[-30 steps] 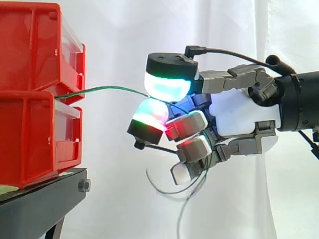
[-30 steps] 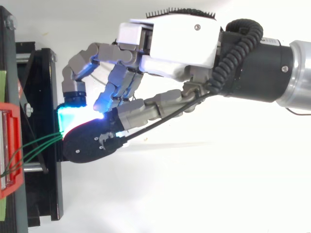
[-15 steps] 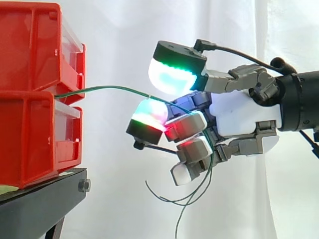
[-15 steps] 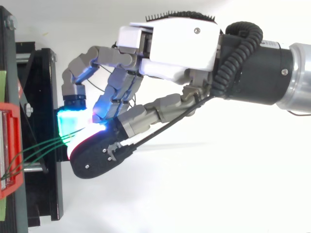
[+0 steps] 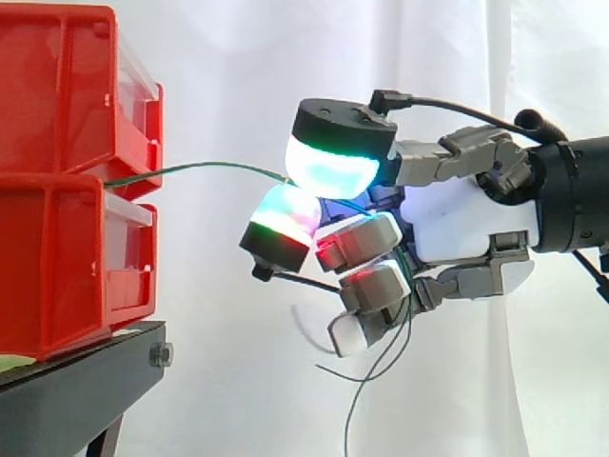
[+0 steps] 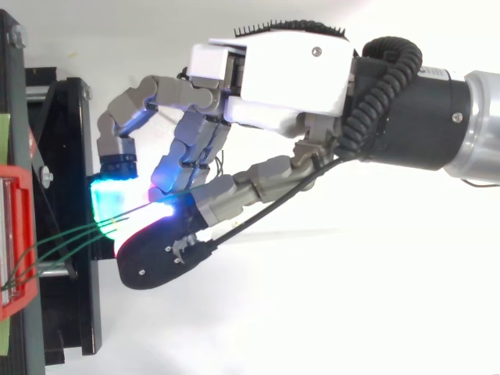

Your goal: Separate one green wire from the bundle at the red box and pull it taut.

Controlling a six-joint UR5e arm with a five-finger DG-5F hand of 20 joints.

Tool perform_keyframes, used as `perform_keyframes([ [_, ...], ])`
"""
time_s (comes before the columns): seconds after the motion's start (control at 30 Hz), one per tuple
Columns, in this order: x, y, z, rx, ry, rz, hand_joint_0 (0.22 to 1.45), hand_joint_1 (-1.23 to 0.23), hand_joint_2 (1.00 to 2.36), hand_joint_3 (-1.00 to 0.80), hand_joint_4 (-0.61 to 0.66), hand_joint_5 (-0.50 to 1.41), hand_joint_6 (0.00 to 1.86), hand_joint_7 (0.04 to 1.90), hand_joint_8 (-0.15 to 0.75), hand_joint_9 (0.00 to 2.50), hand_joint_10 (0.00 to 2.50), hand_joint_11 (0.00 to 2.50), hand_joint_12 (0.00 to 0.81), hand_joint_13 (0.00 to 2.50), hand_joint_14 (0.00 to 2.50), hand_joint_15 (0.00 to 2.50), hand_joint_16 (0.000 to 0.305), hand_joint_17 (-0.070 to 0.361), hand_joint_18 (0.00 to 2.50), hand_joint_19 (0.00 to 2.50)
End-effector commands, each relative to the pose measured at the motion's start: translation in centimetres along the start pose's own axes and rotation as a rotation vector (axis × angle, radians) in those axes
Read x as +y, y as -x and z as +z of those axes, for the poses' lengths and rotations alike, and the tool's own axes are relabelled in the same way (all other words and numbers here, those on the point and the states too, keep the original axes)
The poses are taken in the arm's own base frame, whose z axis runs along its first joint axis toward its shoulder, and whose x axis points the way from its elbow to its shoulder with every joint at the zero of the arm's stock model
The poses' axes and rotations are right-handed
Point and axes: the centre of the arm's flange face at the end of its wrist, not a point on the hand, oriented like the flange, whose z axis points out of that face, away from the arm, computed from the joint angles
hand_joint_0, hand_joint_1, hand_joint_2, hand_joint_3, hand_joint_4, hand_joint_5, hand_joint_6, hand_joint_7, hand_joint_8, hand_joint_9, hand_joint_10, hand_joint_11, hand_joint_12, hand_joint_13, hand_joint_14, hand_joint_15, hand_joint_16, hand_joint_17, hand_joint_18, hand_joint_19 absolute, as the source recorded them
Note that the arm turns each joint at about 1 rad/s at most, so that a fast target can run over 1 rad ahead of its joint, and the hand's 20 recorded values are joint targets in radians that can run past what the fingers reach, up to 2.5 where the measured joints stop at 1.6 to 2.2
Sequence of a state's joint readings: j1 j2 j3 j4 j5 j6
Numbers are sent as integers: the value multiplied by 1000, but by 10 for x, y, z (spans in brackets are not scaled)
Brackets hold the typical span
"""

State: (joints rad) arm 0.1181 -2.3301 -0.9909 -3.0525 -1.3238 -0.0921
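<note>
A: What is the hand (image 5: 461, 217) doing?

B: It is closed in a pinch; the thumb (image 5: 335, 157), its pad glowing white and cyan with a green rim, sits on top; a curled fingertip (image 5: 284, 221) glowing green, white and red presses up just under it; the other fingers are curled in below, with red light on their pads.

A: And what is between the two pads?

B: The green wires (image 5: 209, 168); from the side they look like a single thin line running in where the thumb pad meets the fingertip; from above, the hand (image 6: 289, 70) reaches left and several strands (image 6: 74, 237) fan out towards the pads; I cannot tell how many are actually in the pinch.

A: Where do they start?

B: At the red box (image 5: 57, 181), coming out at the front where the upper bin meets the lower bin; they cross the open gap to the hand in a shallow upward bow, not a straight line.

A: Any slack elsewhere?

B: Loose ends (image 5: 346, 424) dangle in thin curves beneath the curled fingers.

A: And around that?

B: The bins rest on a black stand (image 5: 86, 371); a white curtain (image 5: 219, 76) hangs behind it all.
</note>
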Motion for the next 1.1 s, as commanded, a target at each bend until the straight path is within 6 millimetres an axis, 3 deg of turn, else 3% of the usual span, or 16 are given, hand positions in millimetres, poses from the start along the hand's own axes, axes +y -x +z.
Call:
perform_keyframes([
  [0.0,0,0,0,0,-2,0,696,-894,1017,-289,110,-212,910,1077,306,1160,0,1621,375,1227,27,1085,55,123,929,453],
  [0.2,0,1,0,-1,0,0,735,-929,1000,-500,152,-206,907,1021,311,1144,0,1608,374,1204,28,1069,54,122,925,426],
  [0.33,0,4,0,-5,-1,2,609,-865,1000,-500,159,-198,898,1033,316,1155,3,1583,380,1205,27,1055,54,121,922,451],
  [0.5,0,4,0,-4,-2,11,586,-827,1000,-500,155,-187,892,1053,322,1202,4,1560,382,1222,29,1047,54,121,933,461],
  [0.73,-2,5,-1,-3,-17,21,589,-654,1000,-500,162,-177,884,1089,313,1226,8,1545,382,1229,26,1037,54,122,934,505],
  [0.83,-1,5,-2,-3,-19,24,609,-694,1011,-369,147,-177,890,1154,314,1231,6,1558,381,1225,25,1038,54,122,931,506],
  [1.07,-2,4,-2,0,-20,25,627,-806,1018,-255,85,-185,910,1138,314,1197,5,1553,382,1214,26,1031,54,122,932,490],
])
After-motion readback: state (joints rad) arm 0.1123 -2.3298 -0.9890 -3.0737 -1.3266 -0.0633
